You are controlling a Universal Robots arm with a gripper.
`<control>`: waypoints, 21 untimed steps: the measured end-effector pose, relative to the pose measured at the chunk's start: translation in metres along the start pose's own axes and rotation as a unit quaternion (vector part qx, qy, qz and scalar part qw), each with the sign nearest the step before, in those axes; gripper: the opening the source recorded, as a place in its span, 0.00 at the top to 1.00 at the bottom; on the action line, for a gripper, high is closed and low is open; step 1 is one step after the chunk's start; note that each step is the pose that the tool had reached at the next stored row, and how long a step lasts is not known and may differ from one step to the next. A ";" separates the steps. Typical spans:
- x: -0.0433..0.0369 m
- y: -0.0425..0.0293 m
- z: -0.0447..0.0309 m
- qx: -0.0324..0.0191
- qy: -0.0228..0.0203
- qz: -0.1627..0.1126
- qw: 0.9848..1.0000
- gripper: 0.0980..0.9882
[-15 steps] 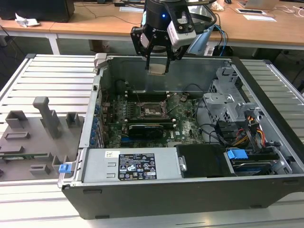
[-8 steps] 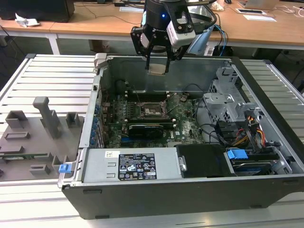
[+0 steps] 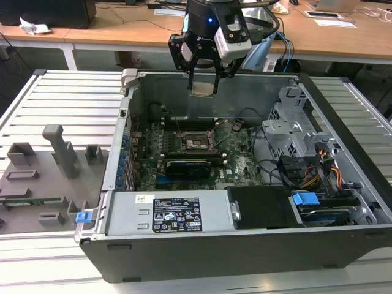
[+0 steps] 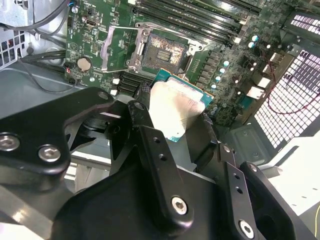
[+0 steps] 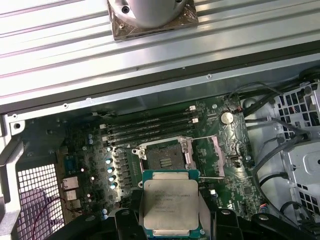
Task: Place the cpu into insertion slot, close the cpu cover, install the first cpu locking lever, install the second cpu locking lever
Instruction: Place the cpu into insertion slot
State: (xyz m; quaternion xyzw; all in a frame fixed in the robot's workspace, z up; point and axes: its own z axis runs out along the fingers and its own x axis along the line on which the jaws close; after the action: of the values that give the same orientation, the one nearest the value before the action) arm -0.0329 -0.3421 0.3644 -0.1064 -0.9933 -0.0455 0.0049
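Between the fingers of the gripper (image 3: pixel 203 86), clamped on its edges, hangs the cpu (image 5: pixel 170 202); well below them lies the uncovered insertion slot (image 5: pixel 162 156), so aligning corners before lowering seems key.

Long wooden desk (image 3: pixel 92 33) behind a ribbed grey metal table (image 3: pixel 61 98).

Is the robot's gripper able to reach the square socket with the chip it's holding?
Probably yes. The gripper holds the cpu high over the open case. The insertion slot lies bare below, and the cpu cover is flipped open to one side, so nothing seems to block the way down.
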 end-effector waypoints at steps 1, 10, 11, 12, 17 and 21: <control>0.0000 0.0000 0.0000 0.000 0.000 0.001 1.000 0.52; 0.0001 0.0000 0.0000 0.000 -0.001 0.007 1.000 0.52; 0.0001 0.0000 0.0000 0.000 -0.001 0.008 1.000 0.52; 0.0001 0.0000 0.0000 0.000 -0.001 0.009 1.000 0.52; 0.0001 0.0000 0.0000 0.000 -0.001 0.013 1.000 0.52; 0.0002 0.0000 0.0000 0.000 -0.001 0.016 1.000 0.52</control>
State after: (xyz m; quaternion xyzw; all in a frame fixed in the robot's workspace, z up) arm -0.0331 -0.3421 0.3644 -0.1228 -0.9914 -0.0455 0.0041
